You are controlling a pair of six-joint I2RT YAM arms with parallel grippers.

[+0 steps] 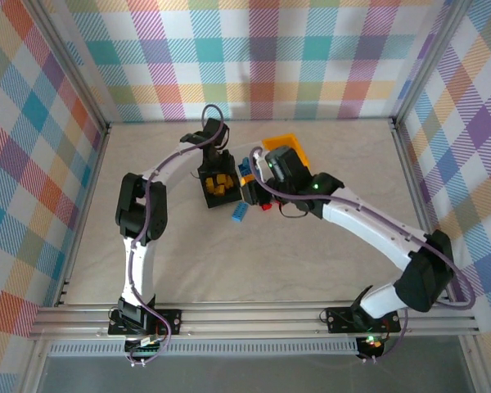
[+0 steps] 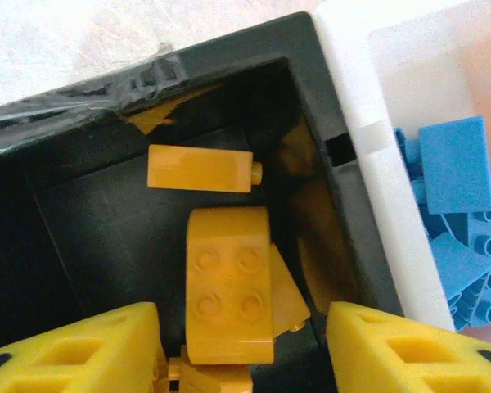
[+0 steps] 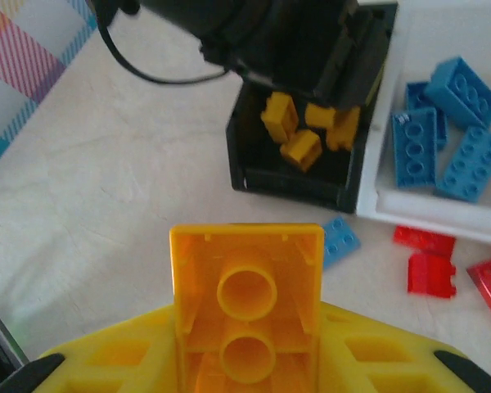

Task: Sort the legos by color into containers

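Overhead, the left gripper point(image 1: 216, 170) hangs over the black bin point(image 1: 206, 199) at the centre of the frame, with yellow bricks point(image 1: 219, 185) inside it; the right gripper point(image 1: 258, 187) sits just right of that bin; the orange bin point(image 1: 285, 144) shows above the right arm; a blue brick point(image 1: 240, 213) and a red brick point(image 1: 265, 206) lie on the table point(image 1: 311, 270) just below the bins.

From the left wrist, the gripper's two yellow fingers point(image 2: 74, 352) stand at the lower corners, well apart and holding nothing; between them a four-stud yellow brick lies on the black bin's floor, touching neither finger; another lies on its side above it; the white bin point(image 2: 393, 213) adjoins on the right, with blue bricks point(image 2: 450, 155) piled in it.

From the right wrist, the right gripper is clamped on the held brick point(image 3: 245, 286), a yellow one at lower centre with its hollow underside toward the camera; beyond it the black bin holds yellow bricks under the left gripper; the white bin at upper right holds blue bricks; the blue brick and three red bricks point(image 3: 432, 274) lie on the table just below the bins.
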